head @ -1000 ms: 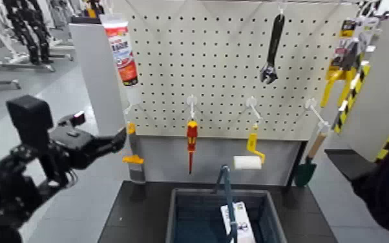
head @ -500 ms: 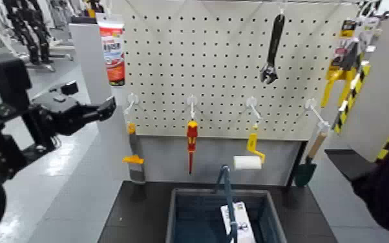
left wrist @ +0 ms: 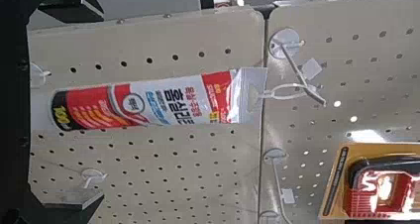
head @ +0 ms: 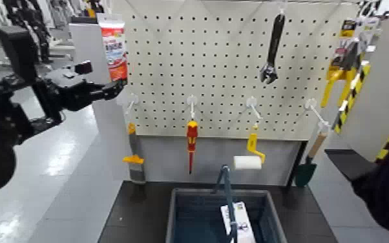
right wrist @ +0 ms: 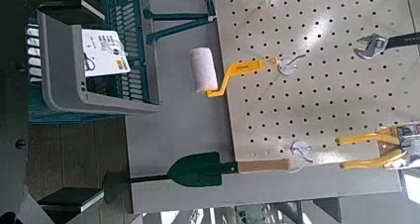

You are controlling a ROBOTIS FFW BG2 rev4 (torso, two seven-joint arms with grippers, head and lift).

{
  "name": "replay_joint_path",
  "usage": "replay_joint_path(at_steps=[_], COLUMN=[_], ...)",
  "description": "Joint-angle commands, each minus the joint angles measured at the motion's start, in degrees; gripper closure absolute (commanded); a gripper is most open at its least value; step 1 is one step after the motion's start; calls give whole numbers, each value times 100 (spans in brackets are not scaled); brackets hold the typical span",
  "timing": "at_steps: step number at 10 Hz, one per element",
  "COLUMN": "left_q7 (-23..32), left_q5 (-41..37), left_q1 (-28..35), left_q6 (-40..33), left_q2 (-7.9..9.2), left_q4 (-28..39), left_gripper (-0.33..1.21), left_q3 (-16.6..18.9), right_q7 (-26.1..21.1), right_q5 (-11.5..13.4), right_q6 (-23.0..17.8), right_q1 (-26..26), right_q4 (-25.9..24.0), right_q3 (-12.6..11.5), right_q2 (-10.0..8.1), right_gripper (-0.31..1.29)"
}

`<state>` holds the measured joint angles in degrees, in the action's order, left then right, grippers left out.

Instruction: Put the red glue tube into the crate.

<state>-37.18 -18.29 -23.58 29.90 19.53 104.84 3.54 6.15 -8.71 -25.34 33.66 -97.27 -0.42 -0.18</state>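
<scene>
The red glue tube [head: 114, 48] hangs from a hook at the top left of the pegboard, cap end down. It also shows in the left wrist view [left wrist: 149, 100], lying across the picture from its hook. My left gripper [head: 116, 87] is raised at the pegboard's left edge, open and empty, with its fingertips just below the tube's lower end. The crate [head: 262, 207] stands on the dark table below the pegboard, with its handle bar [head: 226, 194] upright; it also shows in the right wrist view [right wrist: 139, 56]. My right gripper is open, out of the head view; only its dark arm [head: 384, 187] shows at the right edge.
On the pegboard hang a scraper [head: 132, 155], a red-and-yellow screwdriver [head: 191, 139], a paint roller [head: 249, 158], a black wrench [head: 273, 48], a trowel [head: 307, 169] and yellow clamps [head: 339, 71]. A white box [head: 239, 223] lies in the crate.
My left arm has risen, from low beside the scraper up to the lower end of the glue tube. The right arm has not moved.
</scene>
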Motion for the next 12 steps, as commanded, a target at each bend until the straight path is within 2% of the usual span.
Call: replay_joint_path(at_steps=[1,6,8,9,10,12], left_q7=[-342,-861,-861,-843,-738,-667], left_q5=[-17,-412,-482,-482,-438,-351], left_q1=[-507,-1052,-1078,-1096,-1105,-1122], left_q6=[-169,-98,-116,-46,-37,69], left_q2=[43,297,315,315,333,350], left_q4=[-588,-1291,-1308,-1282,-1212,-1098], left_gripper=[8,10,14,50,115,112], left_q3=[-239,-652,-661,-679,-714,-723], right_q7=[27,141,176,185,185,185], right_q5=[-16,-25,-43,-43,-43,-43], right_q6=[20,99,143,152,152,152], right_q1=[-18,-62,-71,-71,-71,-71], right_q4=[6,24,15,15,6,6], right_q3=[-2,-2,-2,-2,-2,-2], right_q2=[773,773,773,773,773,773], right_gripper=[8,8,9,9,9,9])
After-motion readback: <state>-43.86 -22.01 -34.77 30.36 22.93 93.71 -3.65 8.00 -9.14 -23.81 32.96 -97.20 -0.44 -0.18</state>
